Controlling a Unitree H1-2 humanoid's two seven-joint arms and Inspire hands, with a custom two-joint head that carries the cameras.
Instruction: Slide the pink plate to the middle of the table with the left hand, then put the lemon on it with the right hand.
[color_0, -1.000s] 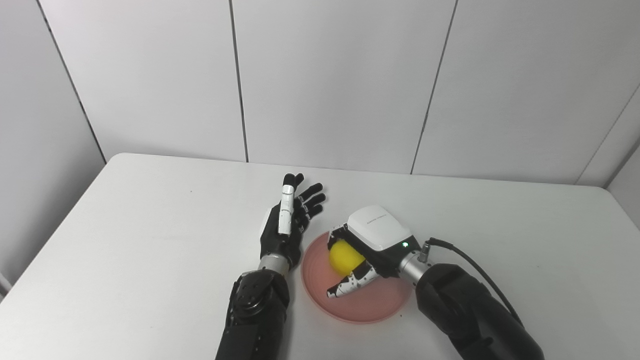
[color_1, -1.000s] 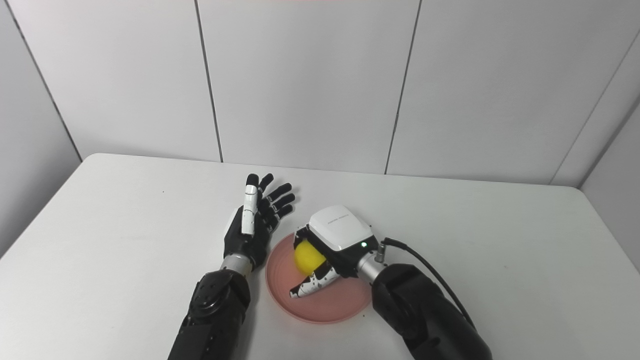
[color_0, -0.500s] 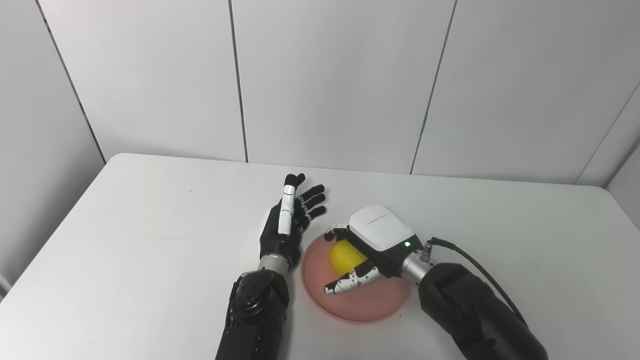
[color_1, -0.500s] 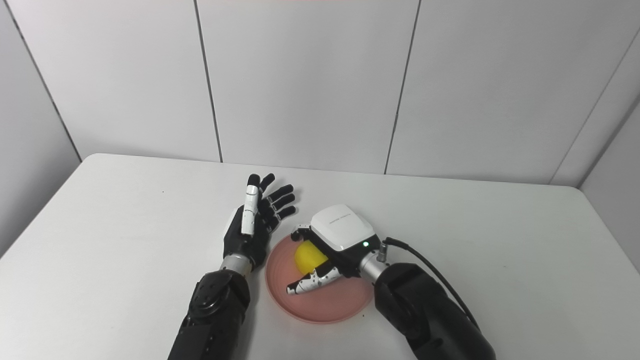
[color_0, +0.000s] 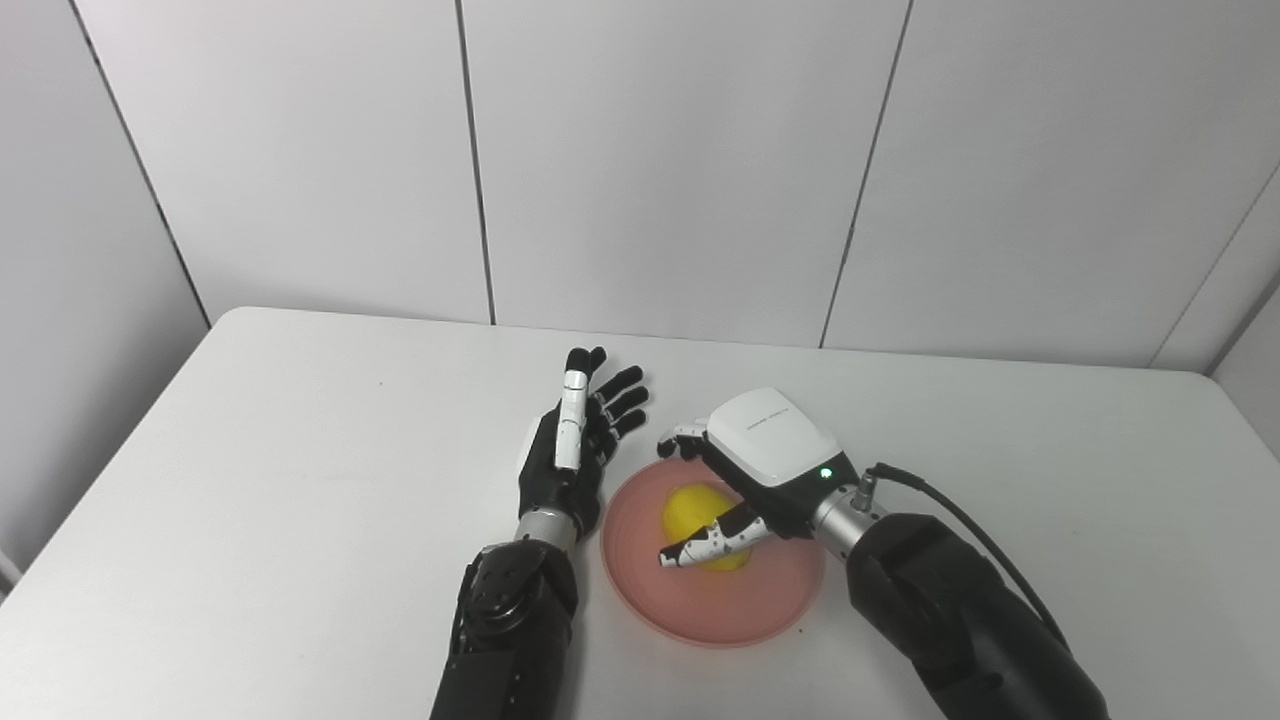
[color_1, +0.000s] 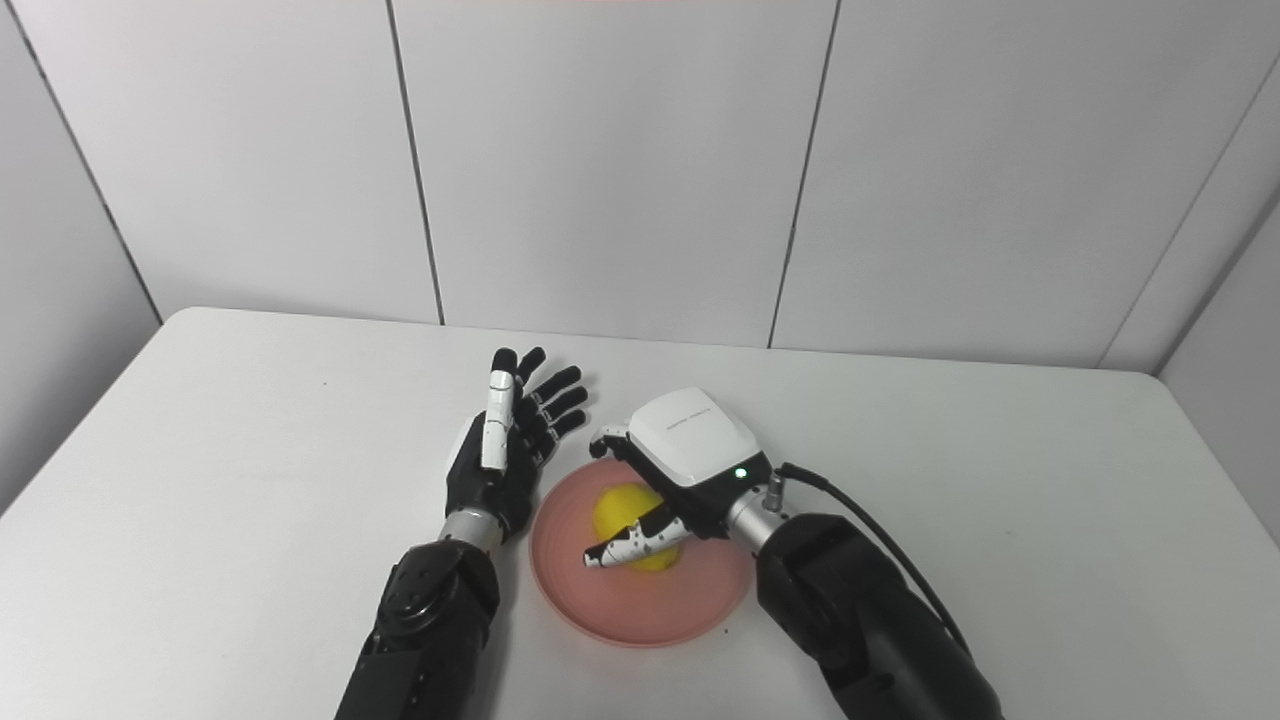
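Left eye view
Lemon: the lemon (color_0: 698, 515) sits in the well of the pink plate (color_0: 640, 590), near the middle of the white table (color_0: 300, 480)
Right hand: the right hand (color_0: 745, 480) hangs just over the fruit with fingers spread apart, nothing gripped; one fingertip crosses in front of the lemon
Key relation: the lemon lies at about 7 o'clock from the right palm, close under it; I judge the way out for this hand is up and toward 1 o'clock
Left hand: the left hand (color_0: 575, 450) rests open, fingers fanned, at 10 o'clock from the plate, just beside its rim

Right eye view
Lemon: on the plate, a little toward 12 o'clock from its centre
Nearer hand: the right
Long axis: cannot tell, the fruit looks nearly round here
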